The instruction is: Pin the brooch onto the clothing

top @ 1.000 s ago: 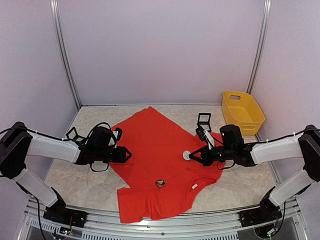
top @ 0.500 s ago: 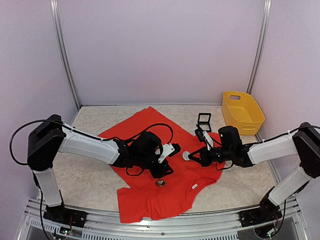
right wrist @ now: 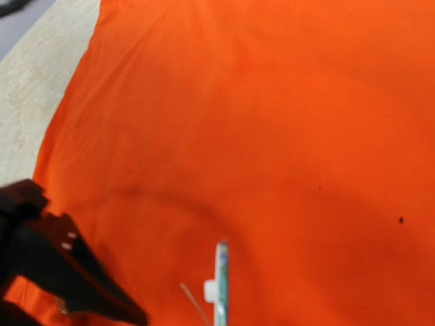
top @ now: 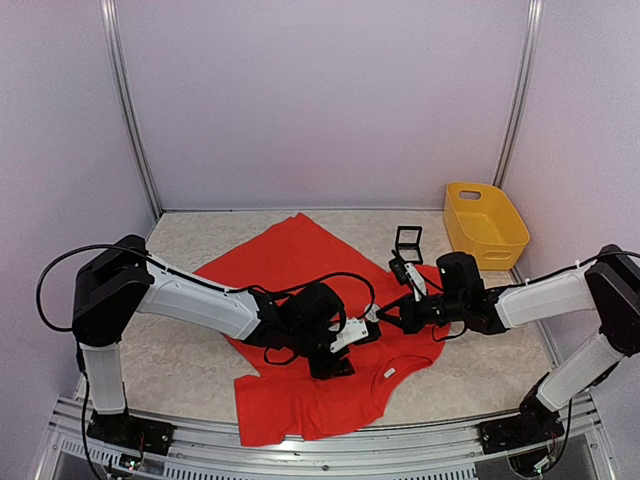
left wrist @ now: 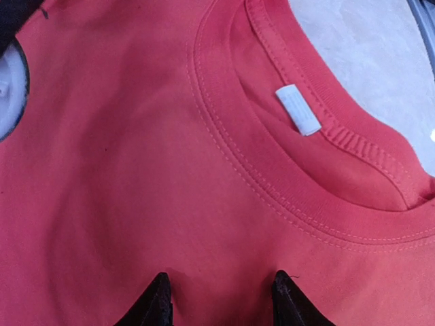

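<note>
The red T-shirt [top: 290, 270] lies mid-tabletop [top: 480, 375], collar [left wrist: 272, 197] toward 5 o'clock. Left tool [left wrist: 223, 302]: spread, tips over fabric just beside the collar. Right tool [top: 386, 314]: at the shirt's 3 o'clock side, pinching a thin white brooch [right wrist: 221, 285].

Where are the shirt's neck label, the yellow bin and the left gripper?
neck label [left wrist: 299, 111], left wrist view: middle of the white tab.
yellow bin [top: 497, 255], top external view: its near outer wall.
left gripper [left wrist: 224, 302], left wrist view: midway between its fingertips.
</note>
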`<action>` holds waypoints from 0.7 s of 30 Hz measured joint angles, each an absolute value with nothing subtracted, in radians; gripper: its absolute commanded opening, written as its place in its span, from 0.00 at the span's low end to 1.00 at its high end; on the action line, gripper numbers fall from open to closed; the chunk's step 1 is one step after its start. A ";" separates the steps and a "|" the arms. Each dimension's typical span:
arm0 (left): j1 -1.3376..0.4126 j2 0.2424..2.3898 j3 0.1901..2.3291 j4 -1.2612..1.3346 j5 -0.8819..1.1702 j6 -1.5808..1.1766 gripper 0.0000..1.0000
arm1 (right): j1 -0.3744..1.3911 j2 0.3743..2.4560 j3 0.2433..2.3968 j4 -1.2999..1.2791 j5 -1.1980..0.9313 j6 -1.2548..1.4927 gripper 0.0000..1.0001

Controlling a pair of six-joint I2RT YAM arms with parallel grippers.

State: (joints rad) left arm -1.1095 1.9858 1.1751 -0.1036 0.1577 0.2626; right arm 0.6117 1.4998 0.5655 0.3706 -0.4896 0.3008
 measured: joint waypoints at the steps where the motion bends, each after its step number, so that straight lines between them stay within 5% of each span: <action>1: -1.110 2.000 1.183 -0.107 0.150 0.268 0.38 | 0.612 1.500 0.566 0.371 -0.493 0.301 0.00; 7: -1.114 2.020 1.201 -0.118 0.157 0.296 0.00 | 0.612 1.500 0.566 0.363 -0.509 0.298 0.00; 21: -1.089 1.909 1.032 0.064 0.307 0.211 0.00 | 0.737 1.453 0.369 0.594 -0.434 0.165 0.00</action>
